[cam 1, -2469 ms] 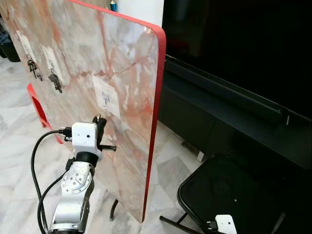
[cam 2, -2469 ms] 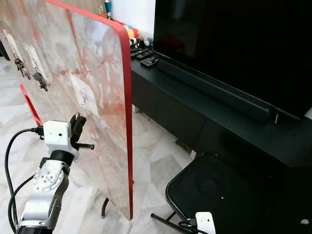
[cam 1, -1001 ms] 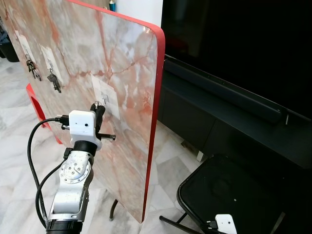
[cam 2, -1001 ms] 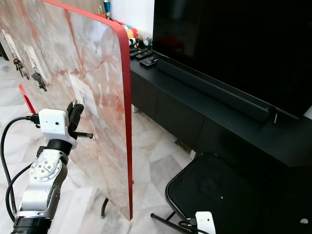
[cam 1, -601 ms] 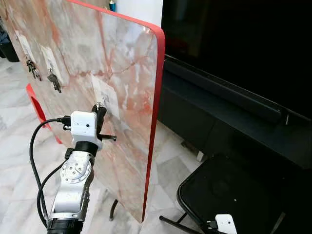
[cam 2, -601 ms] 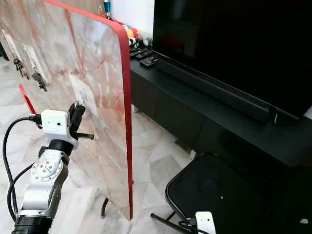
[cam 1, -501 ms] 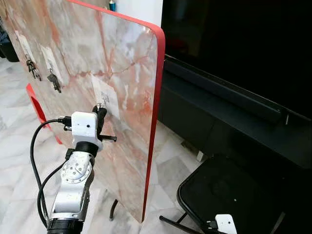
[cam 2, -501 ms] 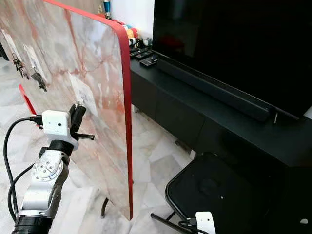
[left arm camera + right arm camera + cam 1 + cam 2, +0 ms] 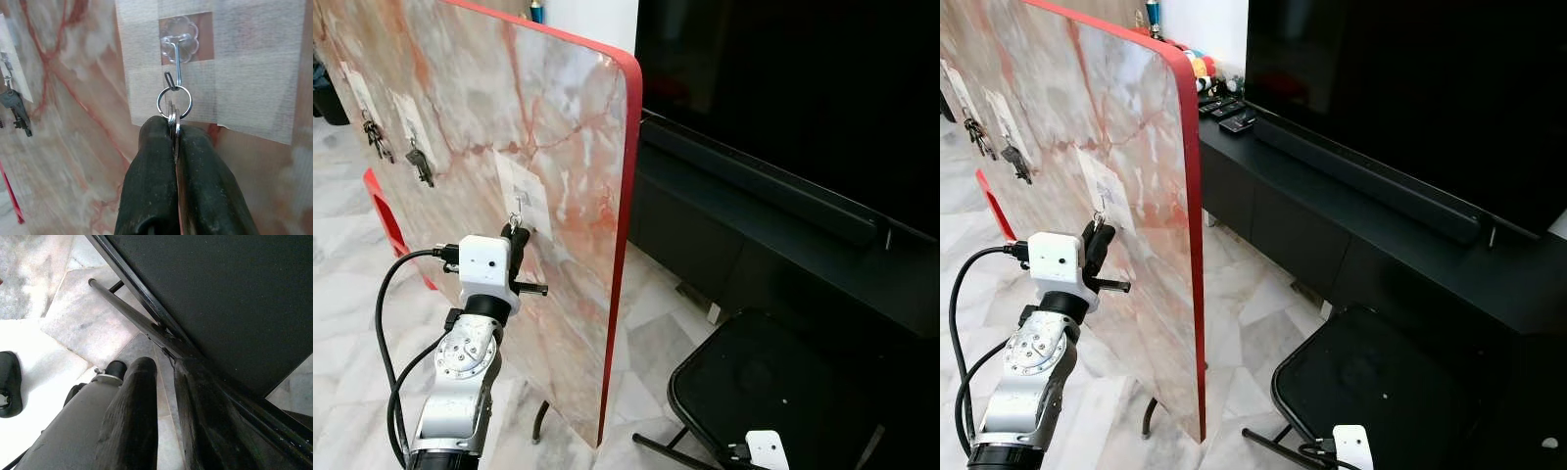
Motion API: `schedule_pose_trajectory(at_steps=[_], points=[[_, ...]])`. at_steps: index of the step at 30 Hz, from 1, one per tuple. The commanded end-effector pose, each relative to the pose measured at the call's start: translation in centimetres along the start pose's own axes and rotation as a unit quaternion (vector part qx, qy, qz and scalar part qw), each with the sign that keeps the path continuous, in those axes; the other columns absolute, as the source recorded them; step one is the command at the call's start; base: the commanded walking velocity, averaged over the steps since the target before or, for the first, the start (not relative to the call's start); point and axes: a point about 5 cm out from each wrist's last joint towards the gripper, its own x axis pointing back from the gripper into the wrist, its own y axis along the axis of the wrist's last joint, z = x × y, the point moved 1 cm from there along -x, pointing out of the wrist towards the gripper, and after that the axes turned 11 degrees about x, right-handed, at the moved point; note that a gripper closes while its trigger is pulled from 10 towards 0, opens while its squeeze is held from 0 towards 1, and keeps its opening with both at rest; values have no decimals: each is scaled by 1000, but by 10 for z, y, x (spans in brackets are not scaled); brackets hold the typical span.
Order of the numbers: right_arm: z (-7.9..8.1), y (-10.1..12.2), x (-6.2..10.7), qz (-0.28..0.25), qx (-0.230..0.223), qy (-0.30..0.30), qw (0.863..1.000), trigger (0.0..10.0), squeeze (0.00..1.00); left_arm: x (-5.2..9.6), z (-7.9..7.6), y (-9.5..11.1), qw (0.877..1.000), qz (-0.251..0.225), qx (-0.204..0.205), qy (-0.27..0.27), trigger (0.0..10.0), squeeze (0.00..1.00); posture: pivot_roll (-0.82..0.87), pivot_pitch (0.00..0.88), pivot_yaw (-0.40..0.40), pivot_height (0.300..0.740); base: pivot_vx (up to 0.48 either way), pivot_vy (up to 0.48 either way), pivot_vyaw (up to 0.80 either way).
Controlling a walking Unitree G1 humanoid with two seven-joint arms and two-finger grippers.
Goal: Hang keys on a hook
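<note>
Hanging keys [image 9: 173, 122] now nearer hook [image 9: 178, 68]

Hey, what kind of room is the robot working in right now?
Probably a home living room: a large dark television stands on a long low black cabinet, the floor is pale marble tile, and a black folding chair sits nearby.

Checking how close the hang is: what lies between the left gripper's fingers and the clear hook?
In the left wrist view, the key ring alone: the left gripper pinches the keys, and the ring overlaps the clear hook.
</note>
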Motion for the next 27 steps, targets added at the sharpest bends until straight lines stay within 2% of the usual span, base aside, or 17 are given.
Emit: schedule_pose_trajectory(at_steps=[1,2,3,20,25,27], points=[[-3,-2,0,3,3,-4,1000,10000,0,2,-5,-5,1000,18,-17,-11,10000,0,47,0,-91,740,0,0,0],[-3,-2,0,3,3,-4,1000,10000,0,2,-5,-7,1000,21,-18,-13,10000,0,48,0,-92,740,0,0,0],[-3,-2,0,3,3,-4,1000,10000,0,2,-6,-8,999,26,-18,-15,10000,1000,48,0,-92,740,0,0,0],[-3,-2,0,2,1,-3,1000,10000,0,6,-6,-7,1000,22,0,-14,10000,1000,51,0,-91,740,0,0,0],[-3,-2,0,2,2,-2,1000,10000,0,15,1,-22,999,47,-3,-5,10000,1000,52,0,-90,740,0,0,0],[-2,-2,0,2,1,-2,1000,10000,0,26,8,-36,997,71,-7,3,10000,1000,50,0,-88,740,0,0,0]])
